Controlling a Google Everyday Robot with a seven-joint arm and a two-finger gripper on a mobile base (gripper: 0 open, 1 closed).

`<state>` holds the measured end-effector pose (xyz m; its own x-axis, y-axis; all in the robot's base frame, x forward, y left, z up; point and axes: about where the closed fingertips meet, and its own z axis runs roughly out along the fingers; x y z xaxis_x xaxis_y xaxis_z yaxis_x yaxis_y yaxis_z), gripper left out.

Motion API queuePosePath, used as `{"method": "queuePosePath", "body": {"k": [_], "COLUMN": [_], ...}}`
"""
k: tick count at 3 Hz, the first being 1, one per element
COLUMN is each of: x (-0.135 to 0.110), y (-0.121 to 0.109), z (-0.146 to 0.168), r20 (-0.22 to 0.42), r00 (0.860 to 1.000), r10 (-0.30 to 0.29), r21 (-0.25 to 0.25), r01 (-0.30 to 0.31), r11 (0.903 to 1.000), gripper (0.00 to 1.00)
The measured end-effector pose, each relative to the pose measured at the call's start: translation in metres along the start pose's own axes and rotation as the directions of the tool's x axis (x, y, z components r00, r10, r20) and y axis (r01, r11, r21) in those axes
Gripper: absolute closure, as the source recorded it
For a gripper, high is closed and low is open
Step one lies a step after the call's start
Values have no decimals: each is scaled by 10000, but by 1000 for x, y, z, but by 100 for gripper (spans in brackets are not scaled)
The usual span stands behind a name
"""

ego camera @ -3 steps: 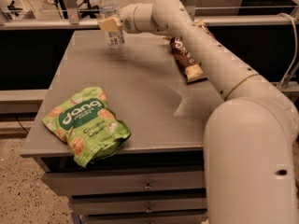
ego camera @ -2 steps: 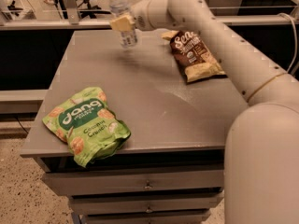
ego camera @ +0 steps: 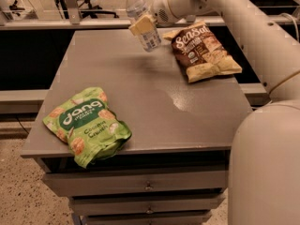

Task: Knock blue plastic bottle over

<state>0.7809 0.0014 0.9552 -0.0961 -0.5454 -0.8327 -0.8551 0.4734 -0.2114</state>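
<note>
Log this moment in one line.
gripper: against bottle, table's far side | bottle: tilted, cap leaning left, not down | green bag: front left | brown bag: far right

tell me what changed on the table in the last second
The gripper swept along the back of the table toward the brown snack bag, taking the blue plastic bottle with it; the bottle, upright before, now tilts, cap away from that bag. The arm no longer covers the brown bag. The green snack bag stayed put.
</note>
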Motion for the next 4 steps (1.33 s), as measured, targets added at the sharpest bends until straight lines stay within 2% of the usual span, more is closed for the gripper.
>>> {"method": "queuePosePath", "body": {"k": [1, 2, 3, 4], "x": [9, 23, 38, 43], "y": [7, 29, 58, 90], "z": [-8, -9, -1, 19], "r20": [-1098, -1931, -2695, -2549], "r00": [9894, 9662, 9282, 9234], "r10": [-948, -1710, -2565, -2871], "r21": [-763, -2008, -3348, -4450], "r01": [867, 1317, 1594, 1516], "r11": [9933, 9707, 9287, 8826], "gripper": [100, 100, 100, 74]}}
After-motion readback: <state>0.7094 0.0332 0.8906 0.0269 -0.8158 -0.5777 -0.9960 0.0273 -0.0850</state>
